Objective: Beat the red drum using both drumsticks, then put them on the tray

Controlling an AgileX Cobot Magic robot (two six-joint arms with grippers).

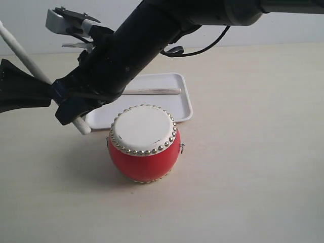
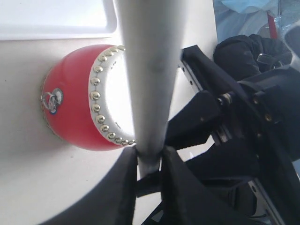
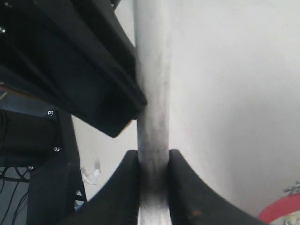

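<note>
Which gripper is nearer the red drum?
Right. The right gripper clamps the drumstick near its lower end, close beside the red drum. The left gripper holds the same drumstick higher up, farther away.

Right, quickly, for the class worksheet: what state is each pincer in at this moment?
Left pincer: closed, holding a drumstick.
Right pincer: closed on a drumstick too, apparently the same one.

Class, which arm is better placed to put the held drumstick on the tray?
Probably right. The right gripper and left gripper both clamp the held drumstick, but the right arm reaches over the tray, where the other drumstick lies.
</note>
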